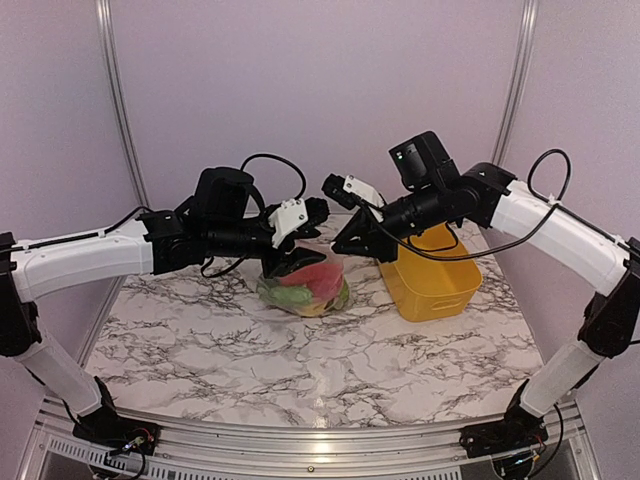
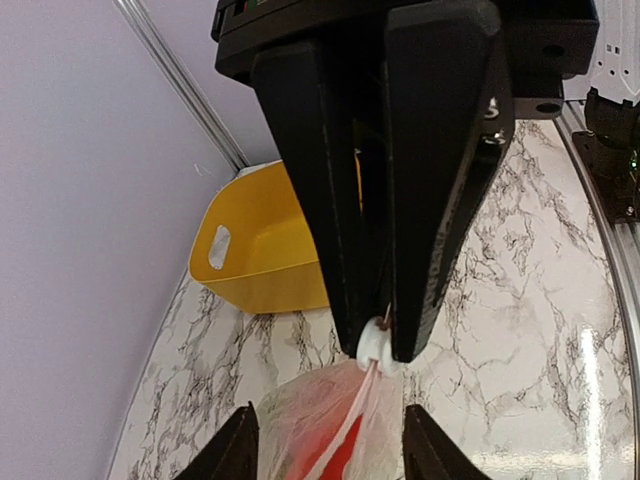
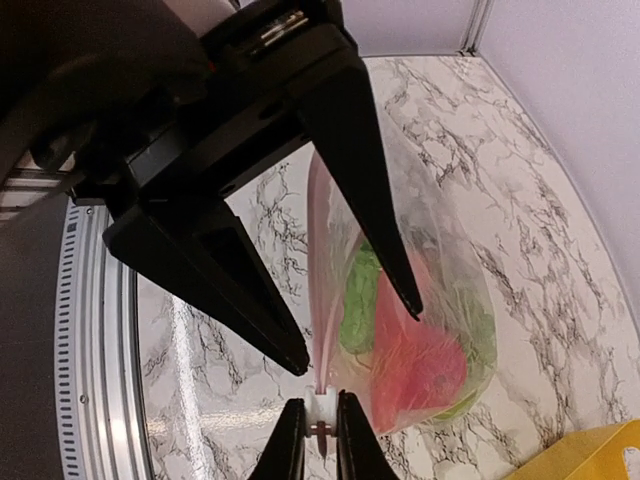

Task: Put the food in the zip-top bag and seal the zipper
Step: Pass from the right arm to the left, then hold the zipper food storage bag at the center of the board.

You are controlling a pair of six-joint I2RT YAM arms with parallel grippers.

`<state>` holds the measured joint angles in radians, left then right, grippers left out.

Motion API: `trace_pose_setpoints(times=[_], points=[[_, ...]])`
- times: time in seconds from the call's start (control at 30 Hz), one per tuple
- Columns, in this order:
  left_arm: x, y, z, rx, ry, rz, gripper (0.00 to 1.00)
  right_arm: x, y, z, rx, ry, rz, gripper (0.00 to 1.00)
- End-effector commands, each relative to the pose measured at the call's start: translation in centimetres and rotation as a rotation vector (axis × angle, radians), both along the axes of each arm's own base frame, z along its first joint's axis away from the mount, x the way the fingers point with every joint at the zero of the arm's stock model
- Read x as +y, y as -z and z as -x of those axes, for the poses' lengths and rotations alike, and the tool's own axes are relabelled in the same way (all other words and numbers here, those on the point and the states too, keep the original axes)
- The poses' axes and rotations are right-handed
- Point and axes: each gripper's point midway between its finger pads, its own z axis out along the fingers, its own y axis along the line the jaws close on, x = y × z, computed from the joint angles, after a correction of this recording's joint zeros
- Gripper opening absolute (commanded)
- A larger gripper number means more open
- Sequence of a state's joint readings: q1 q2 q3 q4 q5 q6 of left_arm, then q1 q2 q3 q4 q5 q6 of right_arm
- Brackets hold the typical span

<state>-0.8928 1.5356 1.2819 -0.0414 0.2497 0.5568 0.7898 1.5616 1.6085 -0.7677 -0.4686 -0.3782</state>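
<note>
Only wrist views show right tool (image 3: 320,445) pinching zipper (image 3: 322,403); overhead hides it.

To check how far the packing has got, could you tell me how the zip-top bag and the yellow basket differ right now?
The zip-top bag is clear and crinkly; the yellow basket is rigid and opaque. The bag holds the food; the basket's visible inside is bare. The right gripper pinches the bag's zipper; no gripper holds the basket. Both sit on the table.
</note>
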Motion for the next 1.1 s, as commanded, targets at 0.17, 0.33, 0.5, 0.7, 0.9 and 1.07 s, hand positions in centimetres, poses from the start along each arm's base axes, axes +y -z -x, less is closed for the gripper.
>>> trace_pose_setpoints(times=[0.17,0.33,0.5,0.7,0.9,1.07], points=[[0.2,0.7,-0.4,0.0,-0.019,-0.049,0.05,-0.3,-1.1,1.2,-0.025,-0.03,-0.029,0.15],[0.2,0.4,-0.5,0.026,-0.036,-0.013,0.0,-1.3,0.8,0.4,-0.043,0.04,0.001,0.33],[0.5,0.2,-0.5,0.039,-0.043,0.01,0.0,-2.6,1.1,-0.6,-0.052,0.099,-0.011,0.32],[0.7,-0.1,-0.2,0.071,-0.034,0.043,0.0,-2.2,0.7,-1.9,-0.095,0.13,-0.054,0.32],[0.8,-0.4,-0.3,0.084,-0.034,0.06,0.0,-1.3,0.6,-2.0,-0.086,0.093,-0.071,0.28],[0.8,-0.4,-0.3,0.091,-0.033,0.064,0.0,-0.7,1.0,-2.0,-0.076,0.067,-0.073,0.22]])
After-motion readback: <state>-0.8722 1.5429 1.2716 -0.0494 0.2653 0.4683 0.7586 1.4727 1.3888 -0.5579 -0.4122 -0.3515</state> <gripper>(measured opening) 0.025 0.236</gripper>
